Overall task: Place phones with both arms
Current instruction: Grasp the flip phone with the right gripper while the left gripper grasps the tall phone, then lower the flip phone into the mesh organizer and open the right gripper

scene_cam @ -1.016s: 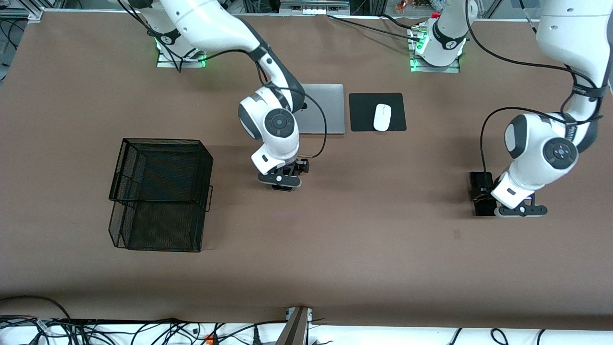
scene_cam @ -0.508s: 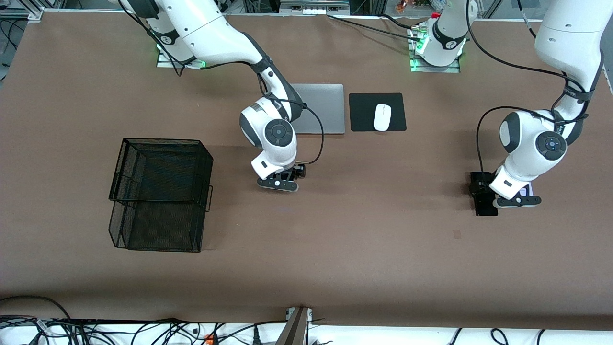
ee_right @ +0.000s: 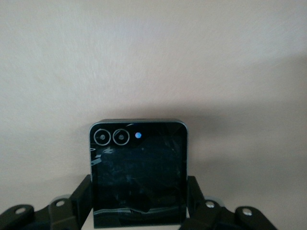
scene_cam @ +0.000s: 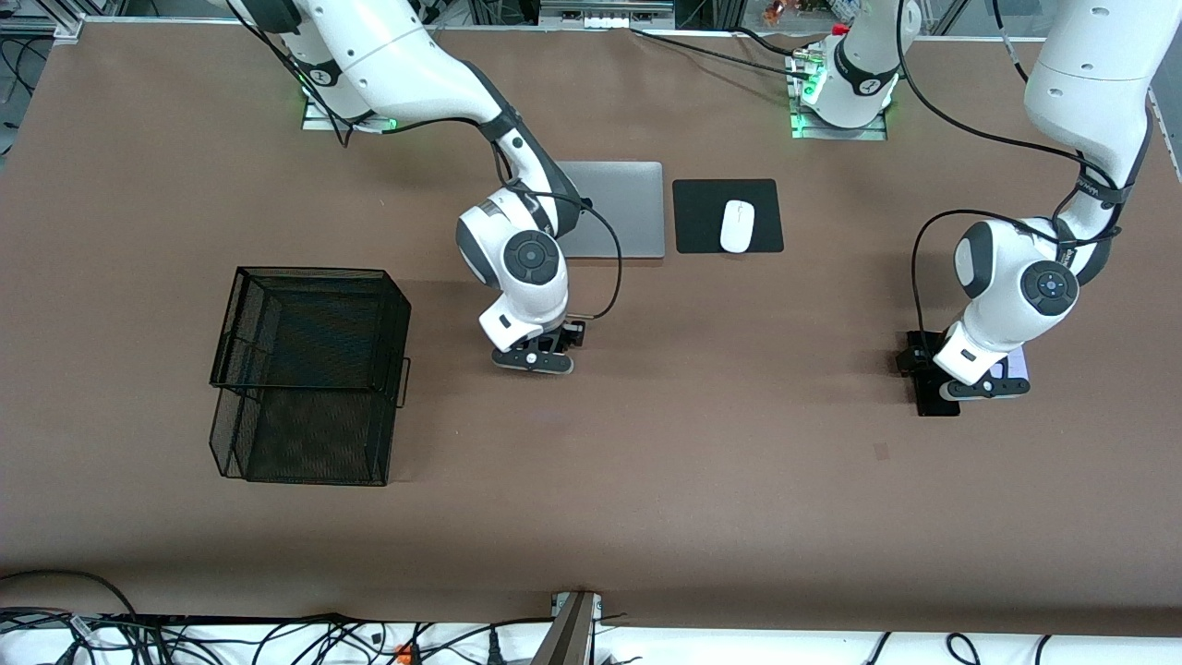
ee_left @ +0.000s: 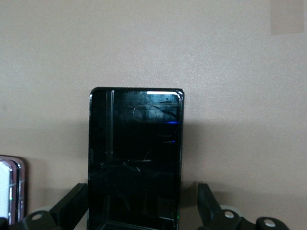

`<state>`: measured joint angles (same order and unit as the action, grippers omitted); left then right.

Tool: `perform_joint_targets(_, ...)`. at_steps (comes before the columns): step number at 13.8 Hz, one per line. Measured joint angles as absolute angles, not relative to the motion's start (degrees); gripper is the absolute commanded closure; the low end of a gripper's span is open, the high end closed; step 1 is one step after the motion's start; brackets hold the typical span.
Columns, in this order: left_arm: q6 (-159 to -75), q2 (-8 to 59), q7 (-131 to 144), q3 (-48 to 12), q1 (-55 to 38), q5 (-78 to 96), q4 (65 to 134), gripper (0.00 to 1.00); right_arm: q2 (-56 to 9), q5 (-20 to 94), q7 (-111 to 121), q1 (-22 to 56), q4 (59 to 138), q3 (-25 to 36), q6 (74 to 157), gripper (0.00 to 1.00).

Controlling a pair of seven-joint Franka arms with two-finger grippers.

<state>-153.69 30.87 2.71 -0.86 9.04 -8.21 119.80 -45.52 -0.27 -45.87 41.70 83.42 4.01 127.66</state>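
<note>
My right gripper is down at the table's middle, nearer the front camera than the laptop. It is shut on the small squarish black phone, with both fingers against the phone's sides. That phone is hidden under the hand in the front view. Toward the left arm's end, my left gripper is low over the long slim black phone. In the left wrist view this phone lies between the open fingers with a gap on the right side only. The white-lilac phone lies right beside it.
A black two-tier wire-mesh basket stands toward the right arm's end. A silver laptop and a white mouse on a black pad lie nearer the robots' bases.
The right gripper's fingers have closed on the small black phone. The left hand has shifted over the long black phone, still open.
</note>
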Motion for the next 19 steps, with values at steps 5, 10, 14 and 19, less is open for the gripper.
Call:
perform_joint_targets(5,-153.7,30.9,2.2,-0.9,9.1,-8.2,119.8,0.00,-36.1,-0.2,-39.1,37.9,73.8,4.4,105.9,0.74)
perform_joint_targets(10,-153.7,31.0,0.9,-0.8,9.1,-8.5,119.7,0.00,-26.7,-0.2,-21.4,29.8,76.8,9.4,96.3,0.74)
perform_joint_targets(14,-153.7,31.0,0.7,-0.8,9.1,-8.9,119.6,0.00,-19.4,-0.1,-6.7,29.1,89.9,19.7,100.9,0.74)
perform_joint_targets(19,-153.7,31.2,0.7,-0.8,9.2,-8.9,119.6,0.00,-14.1,2.5,6.4,28.8,110.5,28.6,119.1,0.74)
